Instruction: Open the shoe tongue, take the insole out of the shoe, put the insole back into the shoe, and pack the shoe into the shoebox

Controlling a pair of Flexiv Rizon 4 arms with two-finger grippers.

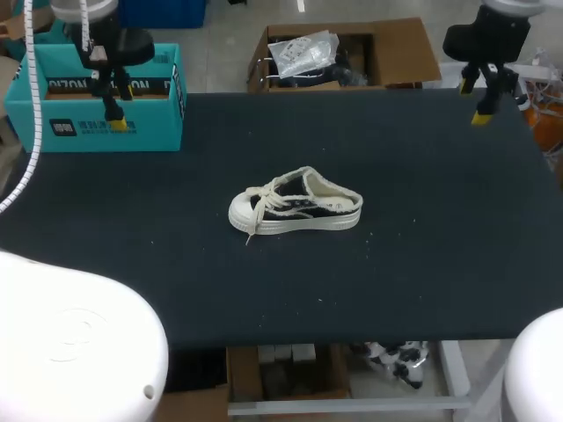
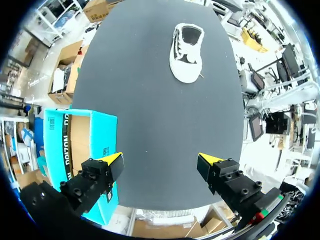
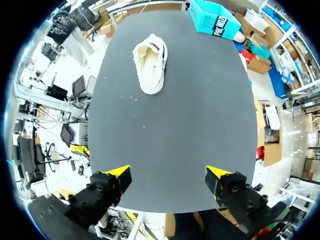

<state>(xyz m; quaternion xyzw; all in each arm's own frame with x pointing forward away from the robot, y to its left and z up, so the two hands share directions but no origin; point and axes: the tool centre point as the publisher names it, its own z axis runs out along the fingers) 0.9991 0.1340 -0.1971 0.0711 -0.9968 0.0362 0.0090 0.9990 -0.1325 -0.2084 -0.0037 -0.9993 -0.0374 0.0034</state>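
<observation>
A white and black low shoe [image 1: 296,204] lies on its sole in the middle of the black table [image 1: 422,264], toe to the left, laces loose. The same shoe [image 2: 187,51] is far to the right of my left gripper, and the shoe [image 3: 150,62] is far to the left of my right gripper. A teal shoebox [image 1: 97,101] stands open at the table's back left corner. My left gripper [image 1: 117,95] hangs open above the table in front of the shoebox [image 2: 82,155]; my left gripper [image 2: 161,162] holds nothing. My right gripper [image 1: 476,101] is open at the back right, and in its own view the right gripper [image 3: 168,175] is empty. The shoebox [image 3: 216,21] sits beyond the shoe.
None of the table's other surface holds anything but the shoe and the box. The table's front edge [image 1: 352,341] runs near my arm bases.
</observation>
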